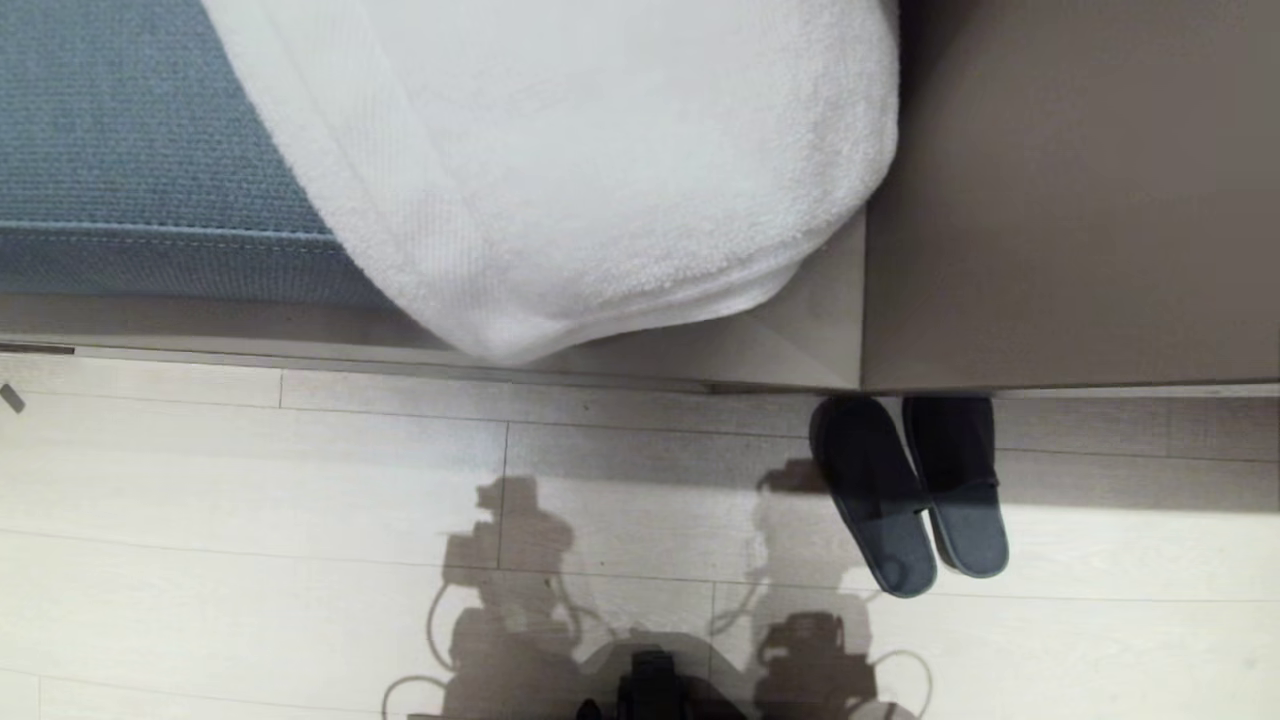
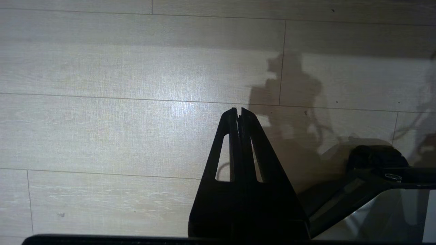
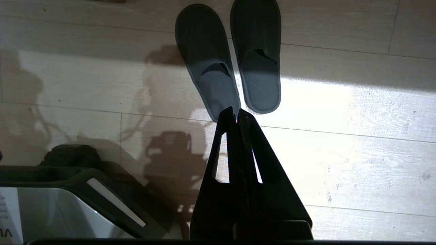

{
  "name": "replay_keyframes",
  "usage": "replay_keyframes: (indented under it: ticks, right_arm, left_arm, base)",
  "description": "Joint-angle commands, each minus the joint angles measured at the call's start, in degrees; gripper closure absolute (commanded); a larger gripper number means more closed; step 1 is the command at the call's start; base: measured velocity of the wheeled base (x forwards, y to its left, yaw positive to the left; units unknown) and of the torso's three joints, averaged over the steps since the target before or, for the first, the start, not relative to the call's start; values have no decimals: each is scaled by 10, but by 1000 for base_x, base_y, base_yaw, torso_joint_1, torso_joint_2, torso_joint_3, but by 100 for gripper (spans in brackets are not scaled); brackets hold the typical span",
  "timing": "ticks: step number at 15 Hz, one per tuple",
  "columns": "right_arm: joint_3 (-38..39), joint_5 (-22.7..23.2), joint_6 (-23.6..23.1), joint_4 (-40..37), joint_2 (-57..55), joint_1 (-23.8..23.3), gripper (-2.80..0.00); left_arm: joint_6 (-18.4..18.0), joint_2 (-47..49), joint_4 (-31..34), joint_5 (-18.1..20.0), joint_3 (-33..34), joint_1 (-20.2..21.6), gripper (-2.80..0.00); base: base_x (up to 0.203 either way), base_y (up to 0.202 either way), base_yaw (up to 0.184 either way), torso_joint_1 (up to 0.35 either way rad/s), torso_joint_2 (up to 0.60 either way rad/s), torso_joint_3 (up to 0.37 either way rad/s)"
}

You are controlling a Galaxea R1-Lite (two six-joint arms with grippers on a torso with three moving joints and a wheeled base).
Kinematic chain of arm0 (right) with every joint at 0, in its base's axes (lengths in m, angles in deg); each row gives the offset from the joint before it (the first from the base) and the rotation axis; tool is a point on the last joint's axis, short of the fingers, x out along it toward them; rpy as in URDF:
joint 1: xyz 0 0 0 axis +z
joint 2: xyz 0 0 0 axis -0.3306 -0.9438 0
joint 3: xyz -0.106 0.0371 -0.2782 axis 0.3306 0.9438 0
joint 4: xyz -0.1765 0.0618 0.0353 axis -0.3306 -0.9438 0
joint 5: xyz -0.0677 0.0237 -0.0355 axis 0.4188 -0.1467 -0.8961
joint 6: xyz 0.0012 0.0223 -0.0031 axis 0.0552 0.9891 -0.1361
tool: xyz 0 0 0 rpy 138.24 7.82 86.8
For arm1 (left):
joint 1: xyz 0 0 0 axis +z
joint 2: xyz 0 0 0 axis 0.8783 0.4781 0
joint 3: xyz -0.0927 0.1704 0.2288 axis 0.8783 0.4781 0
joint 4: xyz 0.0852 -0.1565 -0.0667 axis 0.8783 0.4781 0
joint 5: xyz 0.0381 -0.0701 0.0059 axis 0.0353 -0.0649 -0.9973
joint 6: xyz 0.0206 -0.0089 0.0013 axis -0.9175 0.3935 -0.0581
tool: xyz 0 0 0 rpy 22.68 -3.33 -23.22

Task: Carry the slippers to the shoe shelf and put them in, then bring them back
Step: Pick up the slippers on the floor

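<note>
The dark blue-grey slippers [image 1: 880, 500] lie side by side on the pale wood floor, toes tucked under the edge of a grey-beige panel and open heels toward me. In the right wrist view the pair [image 3: 211, 68] is just beyond my right gripper [image 3: 236, 114], which hangs shut and empty above the floor near the heels. My left gripper [image 2: 238, 110] is also shut and empty, over bare floorboards. Neither gripper shows in the head view; only their shadows fall on the floor. The shoe shelf is out of view.
A bench with a blue cushion [image 1: 130, 150] carries a bulky white towel [image 1: 560, 170] that overhangs its front edge. A grey-beige top panel [image 1: 1070, 190] stands to the right of it. My base [image 3: 68, 190] sits between the arms.
</note>
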Motion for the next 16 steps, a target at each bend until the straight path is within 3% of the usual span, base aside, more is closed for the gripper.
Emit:
replay_keyframes:
  ticks: [1, 6, 8, 11, 13, 16]
  right_arm:
    - [-2, 0, 0, -5, -3, 1, 0]
    - [-20, 1, -1, -4, -41, 4, 0]
    - [-55, 8, 0, 2, -110, 6, 0]
    - [-77, 18, -34, 26, -239, 13, 0]
    - [-83, 22, -46, 71, -348, 15, 0]
    - [-86, 28, -54, 206, -525, 17, 0]
  left_arm:
    - [0, 0, 0, 0, 0, 0, 0]
    - [-1, 0, 1, 0, 0, 0, 0]
    - [-2, 0, 1, 0, 0, 0, 0]
    - [-2, 0, 1, 0, 0, 0, 0]
    - [-2, 0, 1, 0, 0, 0, 0]
    - [-2, 0, 1, 0, 0, 0, 0]
  base:
    - [0, 0, 0, -1, 6, -46]
    - [0, 0, 0, 0, 0, 0]
    - [0, 0, 0, 0, 0, 0]
    - [0, 0, 0, 0, 0, 0]
    - [0, 0, 0, 0, 0, 0]
    - [0, 0, 0, 0, 0, 0]
